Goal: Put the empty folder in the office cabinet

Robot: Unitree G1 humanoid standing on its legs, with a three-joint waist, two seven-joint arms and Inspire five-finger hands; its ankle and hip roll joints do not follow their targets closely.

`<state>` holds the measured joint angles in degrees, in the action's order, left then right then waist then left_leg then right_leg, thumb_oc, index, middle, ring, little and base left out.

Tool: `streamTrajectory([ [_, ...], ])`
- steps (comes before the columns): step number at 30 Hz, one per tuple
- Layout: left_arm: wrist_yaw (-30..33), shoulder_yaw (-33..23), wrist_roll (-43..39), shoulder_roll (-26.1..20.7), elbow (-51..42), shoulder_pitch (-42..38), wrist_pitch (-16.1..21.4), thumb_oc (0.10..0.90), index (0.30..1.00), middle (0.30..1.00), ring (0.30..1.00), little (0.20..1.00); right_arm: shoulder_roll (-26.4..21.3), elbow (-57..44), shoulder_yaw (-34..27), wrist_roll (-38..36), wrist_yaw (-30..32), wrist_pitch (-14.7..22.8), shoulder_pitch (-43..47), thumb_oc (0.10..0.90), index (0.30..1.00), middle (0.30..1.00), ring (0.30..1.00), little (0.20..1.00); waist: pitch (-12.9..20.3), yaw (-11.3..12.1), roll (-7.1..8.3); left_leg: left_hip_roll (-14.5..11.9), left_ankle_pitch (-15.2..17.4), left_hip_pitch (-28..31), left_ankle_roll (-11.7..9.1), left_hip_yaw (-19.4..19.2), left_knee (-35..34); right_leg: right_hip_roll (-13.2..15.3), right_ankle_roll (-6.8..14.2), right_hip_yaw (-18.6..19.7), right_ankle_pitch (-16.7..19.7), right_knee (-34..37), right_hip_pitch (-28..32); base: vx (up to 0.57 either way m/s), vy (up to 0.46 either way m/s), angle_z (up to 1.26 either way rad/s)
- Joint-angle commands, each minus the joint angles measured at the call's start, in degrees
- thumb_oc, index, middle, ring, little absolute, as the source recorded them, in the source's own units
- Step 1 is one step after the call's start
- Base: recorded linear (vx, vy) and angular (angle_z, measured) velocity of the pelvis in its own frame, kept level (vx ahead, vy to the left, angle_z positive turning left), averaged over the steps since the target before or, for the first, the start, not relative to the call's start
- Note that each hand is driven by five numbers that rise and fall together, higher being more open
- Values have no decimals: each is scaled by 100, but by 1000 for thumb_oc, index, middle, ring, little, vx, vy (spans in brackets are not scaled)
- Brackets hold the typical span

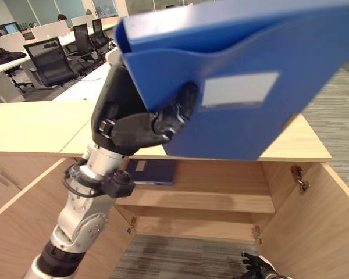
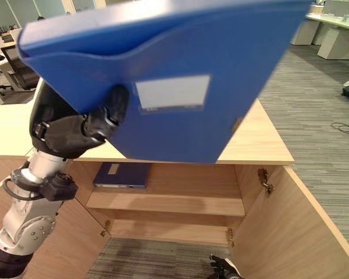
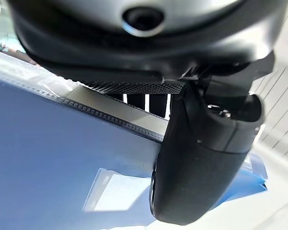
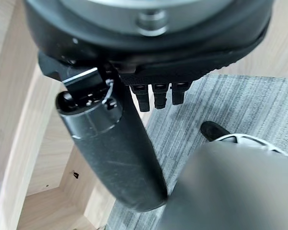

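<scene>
The left hand (image 1: 141, 125) is raised high, its dark thumb curled onto the front face of the large blue plastic box folder (image 1: 250, 64) and clamping it against the palm. The folder is tilted, one side edge nearest the hand and its body stretching away to the hand's right, with a pale blank label (image 1: 239, 89) just beside the thumb tip. In the left wrist view the thumb lies flat across the blue surface next to that label, so the grasp looks firm.

Below and beyond the hand stands the light wooden office cabinet (image 1: 305, 148), both doors swung open. Its upper shelf (image 1: 221, 200) lies well below the folder, and a dark blue flat folder (image 1: 153, 172) already rests there, roughly under the hand's wrist. The rest of that shelf and the lower compartment look free.

The right hand (image 1: 257, 268) hangs low, well apart from the folder, near the grey carpet floor (image 1: 180, 256) in front of the cabinet; its fingers hang straight and loose in its wrist view, carrying nothing.

As a judgement: picking up is done and the cabinet is open, but the placing itself is all ahead. The folder must be lowered, levelled, slid into the opening and released.
</scene>
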<state>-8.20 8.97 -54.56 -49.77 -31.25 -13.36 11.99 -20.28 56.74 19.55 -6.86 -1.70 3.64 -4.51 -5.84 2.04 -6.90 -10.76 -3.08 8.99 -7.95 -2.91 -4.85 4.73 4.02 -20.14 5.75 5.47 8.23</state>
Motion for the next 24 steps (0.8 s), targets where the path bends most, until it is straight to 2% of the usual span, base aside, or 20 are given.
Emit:
streamTrajectory([
  [1,-291,-420,-756,-310,-366,-526,195,400,300,300,300,300,46,-54,63,-182,-78,299,619,800,900,900,900,900,-46,145,254,-58,11,84,-220,-231,-15,436,574,283,-897,-123,650,-16,22,4],
  [6,-429,-603,-790,-799,-214,-105,83,400,300,300,300,300,36,-69,25,-314,-126,325,595,800,900,900,900,900,-40,191,237,-11,10,78,-206,-226,-15,489,600,293,-859,-123,642,0,0,0],
  [12,-408,-987,-551,-765,44,469,144,400,300,300,300,300,9,-518,-249,-884,-188,371,540,800,900,900,900,900,-39,203,242,45,24,61,-190,-231,-15,560,637,315,-810,-110,615,0,0,0],
  [18,-297,-1333,-332,-591,482,896,152,400,300,300,300,300,-90,-1591,-846,-2332,-398,487,431,800,900,900,900,900,-40,197,273,77,60,75,-173,-285,-15,607,668,365,-754,-97,567,0,0,0],
  [20,-306,-1523,-232,-486,716,1145,93,400,300,300,300,300,-221,-2359,-1079,-3067,-621,542,461,800,900,900,900,900,-35,218,317,76,78,83,-166,-348,-15,619,689,421,-717,-91,526,0,4,-3],
  [24,-379,-1671,-65,-381,944,1323,13,400,300,300,300,300,-455,-2966,-1175,-3646,-946,461,530,800,900,900,900,900,-29,242,384,51,75,98,-164,-417,-15,612,707,450,-698,-87,495,2,-2,-16],
])
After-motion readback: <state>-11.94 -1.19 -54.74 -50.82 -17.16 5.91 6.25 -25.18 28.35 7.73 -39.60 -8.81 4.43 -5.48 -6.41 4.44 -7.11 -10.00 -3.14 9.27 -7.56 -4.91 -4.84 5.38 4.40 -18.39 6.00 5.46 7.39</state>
